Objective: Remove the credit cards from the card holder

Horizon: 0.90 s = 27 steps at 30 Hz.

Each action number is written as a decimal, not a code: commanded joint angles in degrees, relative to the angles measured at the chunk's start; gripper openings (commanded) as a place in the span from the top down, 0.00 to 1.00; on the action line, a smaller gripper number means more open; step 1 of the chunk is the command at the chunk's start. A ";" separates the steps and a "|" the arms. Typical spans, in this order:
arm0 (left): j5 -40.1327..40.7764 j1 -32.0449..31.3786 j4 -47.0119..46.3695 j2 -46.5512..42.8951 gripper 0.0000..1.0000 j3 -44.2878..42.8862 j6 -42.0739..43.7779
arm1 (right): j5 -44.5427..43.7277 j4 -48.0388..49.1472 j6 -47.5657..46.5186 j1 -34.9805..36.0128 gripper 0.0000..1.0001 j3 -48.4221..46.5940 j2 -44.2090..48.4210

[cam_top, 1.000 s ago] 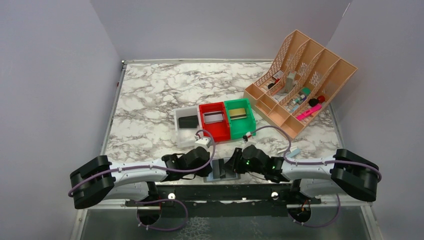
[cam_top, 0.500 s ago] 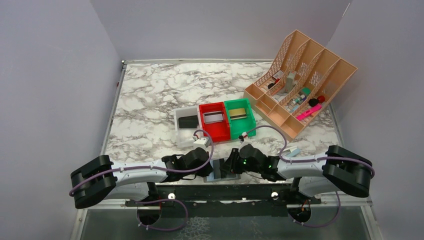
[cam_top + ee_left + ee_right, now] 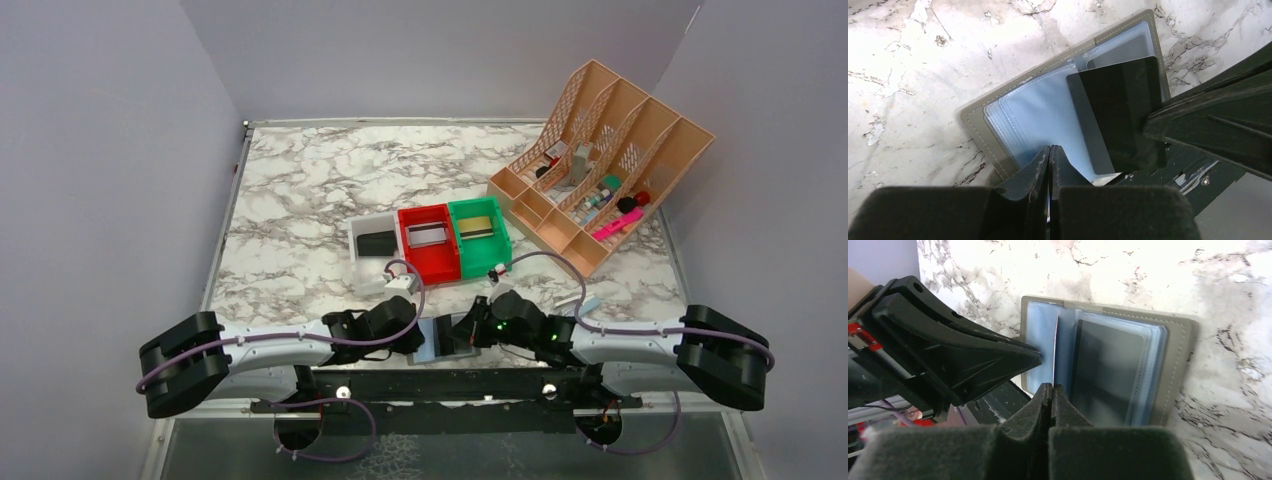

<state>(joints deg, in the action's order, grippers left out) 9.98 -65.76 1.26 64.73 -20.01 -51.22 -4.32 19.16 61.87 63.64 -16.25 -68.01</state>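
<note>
Card holder [image 3: 446, 338] laid open at near edge of desk [image 3: 300, 210], between tips of both arms, pale-blue sleeves facing up. Black card [image 3: 1115, 110] seen askew over sleeves, one edge partly hidden under right arm's tip. Left fingers [image 3: 1035, 170] pressed together at holder's near edge. Right fingers [image 3: 1038, 405] closed on edge of raised black card. Whether anything is pinched by left fingers cannot be told. White bin [image 3: 374, 244], red bin [image 3: 428, 240] and green bin [image 3: 479, 233] set in row just beyond.
</note>
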 commanded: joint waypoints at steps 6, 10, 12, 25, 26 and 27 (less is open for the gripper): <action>3.52 -0.26 10.64 -2.66 0.73 0.56 1.47 | -5.32 -4.77 -1.39 -0.09 0.99 3.15 10.90; 4.05 -0.25 11.72 -5.74 0.58 -1.42 3.16 | -6.25 -4.71 -1.57 -0.10 0.99 4.94 15.74; 4.15 -0.17 12.20 -7.26 0.48 -2.55 4.01 | -6.33 -3.29 -1.57 -0.14 0.99 6.40 17.94; -15.45 6.87 -4.82 -12.58 0.24 -0.33 9.11 | -3.32 9.10 -1.29 -0.09 0.99 11.72 19.70; -17.18 7.61 -6.78 -12.61 0.24 0.52 8.92 | -3.00 10.50 -0.89 -0.09 0.99 11.95 19.22; -18.58 8.26 -8.40 -12.49 0.24 1.28 8.93 | -2.40 12.35 -0.73 -0.09 0.99 12.21 18.51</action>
<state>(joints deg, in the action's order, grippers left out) 2.15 -60.01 3.05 52.99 -21.71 -43.64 -8.10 23.40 60.90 63.64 -5.69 -48.01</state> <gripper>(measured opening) 0.759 0.017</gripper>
